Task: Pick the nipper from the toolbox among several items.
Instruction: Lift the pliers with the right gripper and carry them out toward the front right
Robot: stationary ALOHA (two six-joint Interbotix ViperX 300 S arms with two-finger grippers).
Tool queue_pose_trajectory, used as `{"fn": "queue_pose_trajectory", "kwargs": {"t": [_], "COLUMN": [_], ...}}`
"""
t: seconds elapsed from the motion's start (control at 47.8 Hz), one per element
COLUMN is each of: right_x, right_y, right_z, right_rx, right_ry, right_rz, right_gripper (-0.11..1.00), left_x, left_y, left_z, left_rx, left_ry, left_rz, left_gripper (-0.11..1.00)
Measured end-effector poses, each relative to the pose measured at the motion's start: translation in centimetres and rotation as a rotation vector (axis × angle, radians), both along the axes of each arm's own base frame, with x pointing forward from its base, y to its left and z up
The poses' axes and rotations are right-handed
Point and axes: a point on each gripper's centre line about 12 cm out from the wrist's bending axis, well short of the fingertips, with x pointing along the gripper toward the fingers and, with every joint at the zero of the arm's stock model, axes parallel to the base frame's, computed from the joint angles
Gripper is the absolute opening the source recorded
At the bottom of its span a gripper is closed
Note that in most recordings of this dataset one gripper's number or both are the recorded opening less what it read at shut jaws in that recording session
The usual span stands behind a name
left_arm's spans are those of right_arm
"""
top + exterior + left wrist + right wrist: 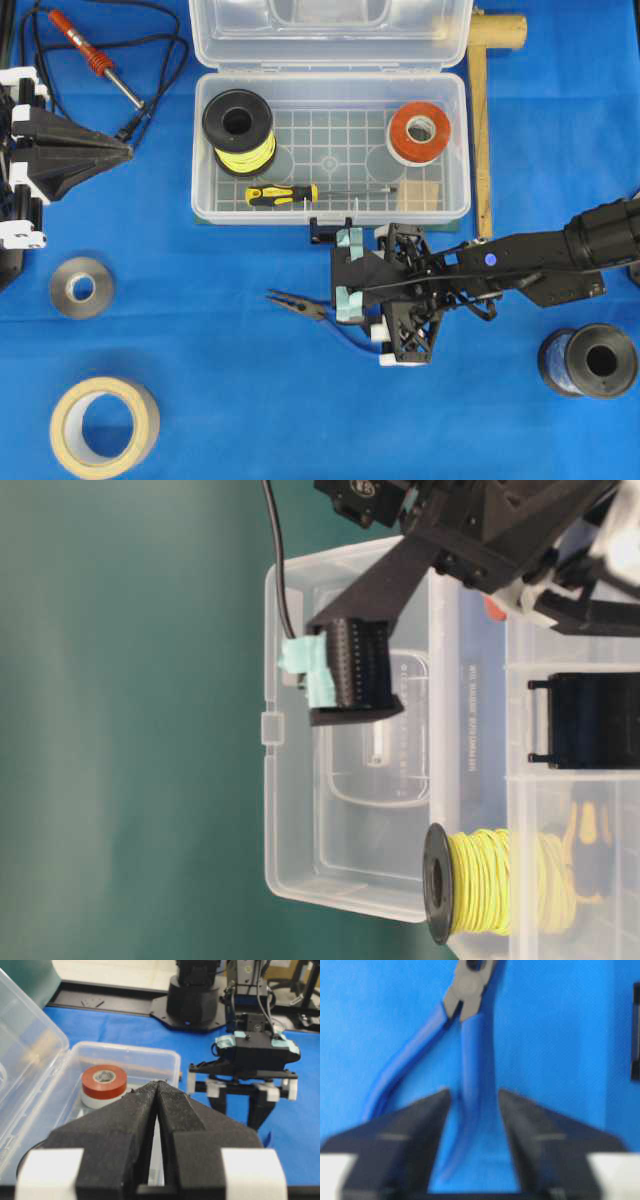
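Observation:
The nipper (pixel 298 302) lies on the blue cloth in front of the toolbox (pixel 330 214), outside it, with its dark pointed jaws to the left. My right gripper (pixel 348 270) hovers over its blue handles, which it partly hides from above. In the right wrist view the nipper (pixel 472 1035) shows clearly. The right gripper (pixel 474 1097) is open, with one handle between the fingers and a gap on each side. My left gripper (pixel 125 150) is shut and empty at the far left, its tips (pixel 159 1084) pressed together. The toolbox lid stands open.
In the toolbox are a yellow wire spool (pixel 238 128), red tape (pixel 419 130), a yellow-and-black screwdriver (pixel 285 194) and a wooden block (pixel 420 195). On the cloth are a soldering iron (pixel 95 60), grey tape (pixel 81 287), masking tape (pixel 104 426), a dark spool (pixel 590 361) and a wooden mallet (pixel 483 100).

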Motion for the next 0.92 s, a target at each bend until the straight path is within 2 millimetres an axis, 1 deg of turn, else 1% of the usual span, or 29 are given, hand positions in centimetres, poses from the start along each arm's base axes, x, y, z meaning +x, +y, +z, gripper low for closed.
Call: {"fn": "queue_pose_trajectory", "kwargs": {"t": [0.042,0.063,0.105,0.167,0.209,0.251,0.272,0.314,0.376,0.481,0.585,0.732,0.836,0.92], "right_x": [-0.2,-0.2,-0.4,-0.7,-1.3,-2.1,-2.6,-3.5,-5.0,-8.3,-11.7,-16.4,-19.1,-20.7], "right_y": [-0.1,-0.3,-0.5,-1.0,-1.4,-1.8,-2.0,-2.4,-2.9,-4.2,-5.5,-6.1,-6.4,-6.6], "right_z": [0.3,0.8,1.9,4.0,5.5,7.1,8.3,9.9,11.8,14.0,15.5,16.6,16.3,15.5], "right_rx": [-0.005,-0.005,-0.007,-0.012,-0.019,-0.028,-0.030,-0.035,-0.043,-0.059,-0.069,-0.079,-0.080,-0.081], "right_ry": [0.008,0.007,-0.006,-0.043,-0.072,-0.110,-0.140,-0.185,-0.239,-0.332,-0.441,-0.591,-0.658,-0.693], "right_rz": [0.002,-0.002,-0.004,-0.006,-0.004,0.000,0.000,0.001,0.003,-0.008,-0.029,-0.023,-0.031,-0.038], "right_gripper": [0.74,0.79,0.84,0.80,0.77,0.78,0.79,0.79,0.79,0.79,0.79,0.79,0.79,0.79], "left_x": [0.0,0.0,0.0,0.0,0.0,0.0,0.0,0.0,0.0,0.0,0.0,-0.1,-0.1,-0.1], "left_y": [0.0,0.0,0.0,0.0,0.0,0.0,0.0,0.0,0.0,0.0,0.0,0.0,0.0,0.0], "left_z": [0.0,0.0,0.0,0.0,0.0,0.0,0.0,0.0,0.0,0.0,0.0,0.0,0.0,0.0], "left_rx": [0.000,0.000,0.000,0.000,0.000,0.002,0.000,0.000,0.000,0.000,0.000,-0.002,0.000,-0.002], "left_ry": [0.002,0.000,0.002,0.000,0.000,-0.001,-0.002,-0.002,-0.002,-0.002,-0.002,0.000,0.000,0.000], "left_rz": [0.000,0.000,0.000,0.000,0.000,0.000,0.000,0.000,0.000,0.000,0.000,0.000,0.000,0.000], "left_gripper": [0.00,0.00,0.00,0.00,0.00,0.00,0.00,0.00,0.00,0.00,0.00,0.00,0.00,0.00]}}
